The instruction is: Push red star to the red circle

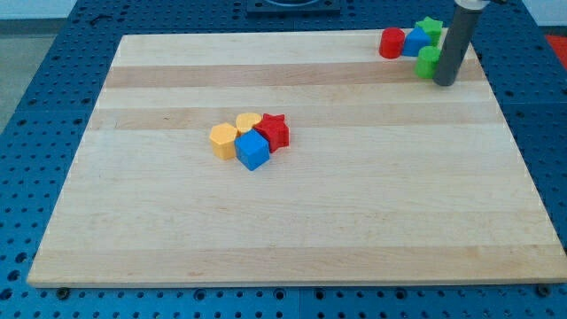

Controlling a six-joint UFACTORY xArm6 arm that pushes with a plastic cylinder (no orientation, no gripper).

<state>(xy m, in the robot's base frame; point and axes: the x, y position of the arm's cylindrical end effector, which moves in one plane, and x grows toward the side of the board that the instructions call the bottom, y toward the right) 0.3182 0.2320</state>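
Note:
The red star (275, 131) lies near the board's middle, touching a blue cube (252, 151) at its lower left and a yellow heart (249, 122) at its left. The red circle (392, 43) stands at the view's top right, far from the star. My tip (444, 82) rests on the board at the top right, just right of a green block (428, 62) and to the lower right of the red circle. The rod (455, 40) rises out of the view's top.
A yellow hexagon (223, 140) sits left of the blue cube. A blue block (415, 40) and a green star (431, 28) crowd beside the red circle. The wooden board (292, 230) lies on a blue perforated table (35, 106).

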